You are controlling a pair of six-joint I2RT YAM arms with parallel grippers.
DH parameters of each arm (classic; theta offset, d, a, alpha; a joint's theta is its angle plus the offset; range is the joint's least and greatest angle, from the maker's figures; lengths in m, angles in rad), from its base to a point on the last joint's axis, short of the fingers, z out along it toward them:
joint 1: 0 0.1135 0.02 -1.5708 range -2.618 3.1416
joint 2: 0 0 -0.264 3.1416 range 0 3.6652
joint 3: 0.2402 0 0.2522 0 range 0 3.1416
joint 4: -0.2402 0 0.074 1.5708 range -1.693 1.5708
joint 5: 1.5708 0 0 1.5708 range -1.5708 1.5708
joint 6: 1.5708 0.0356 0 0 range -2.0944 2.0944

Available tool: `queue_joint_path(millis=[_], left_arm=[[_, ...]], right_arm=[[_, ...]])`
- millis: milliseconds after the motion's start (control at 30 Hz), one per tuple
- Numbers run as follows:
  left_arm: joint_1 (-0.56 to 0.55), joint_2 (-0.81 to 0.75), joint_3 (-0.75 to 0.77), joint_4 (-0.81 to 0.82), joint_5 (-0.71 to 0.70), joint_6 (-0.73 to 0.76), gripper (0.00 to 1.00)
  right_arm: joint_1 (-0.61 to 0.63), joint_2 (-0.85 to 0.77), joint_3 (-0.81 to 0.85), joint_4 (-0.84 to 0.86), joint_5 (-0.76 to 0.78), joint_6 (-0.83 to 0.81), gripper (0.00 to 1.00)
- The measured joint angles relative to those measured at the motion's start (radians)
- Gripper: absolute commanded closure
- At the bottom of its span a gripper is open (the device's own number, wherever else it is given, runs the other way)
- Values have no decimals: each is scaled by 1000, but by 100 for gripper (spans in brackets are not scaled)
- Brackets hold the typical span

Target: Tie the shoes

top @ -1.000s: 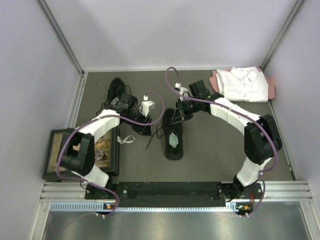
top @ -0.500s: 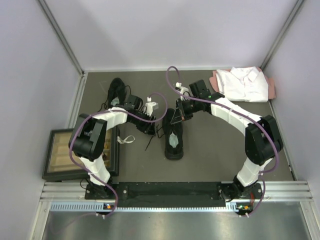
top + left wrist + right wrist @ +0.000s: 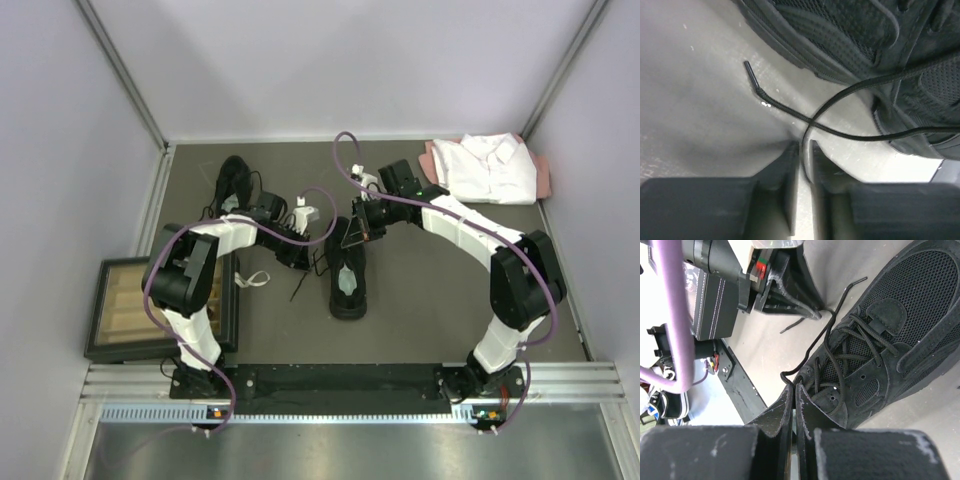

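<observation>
Top view, with both wrist views. Landmark: the near shoe [image 3: 348,275], lying heel toward my bases with its pale grey insole showing. All positions are given from it.

(a) Left pincer [image 3: 801,145]: down at table level beside the near shoe's left flank, at the laced part. Its fingers are drawn together to a thin slit. One strand of lace [image 3: 855,90] curves off the shoe and runs into that slit, so I judge it pinched. A second strand crosses just ahead of the tips and ends in a free aglet lying on the table.

(b) Right pincer [image 3: 793,387]: at the toe-side end of the lacing, fingers pressed together on a strand [image 3: 829,332] that loops up from the eyelets.

(c) Change over the last second: my left forearm has swung in from above the tray [image 3: 105,300], which sits well to the left of the near shoe, and has carried the left pincer in against the shoe. My right arm and the near shoe have not shifted.

(d) Reading: each pincer now appears to have one strand, which is what a first crossing needs. No knot is formed yet.

(e) The far shoe [image 3: 235,180] lies beyond and to the left of the near shoe, untouched, with its laces loose. A folded white shirt [image 3: 490,165] lies well off to the right and beyond.
</observation>
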Motion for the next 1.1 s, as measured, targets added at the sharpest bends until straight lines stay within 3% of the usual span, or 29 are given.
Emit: queue_joint_path(millis=[67,300,567,767,1100], left_arm=[[0,3,0,-6,-1,5,100],[0,-25,0,-83,-10,36,100],[0,-289,0,-219,18,112,100],[-10,-326,-11,-305,75,122,100],[-216,-356,37,-292,241,27,100]], right_arm=[[0,0,0,0,0,2,100],[-2,0,0,4,1,12,100],[-2,0,0,25,4,21,100],[-2,0,0,31,5,21,100],[-5,0,0,32,4,16,100]])
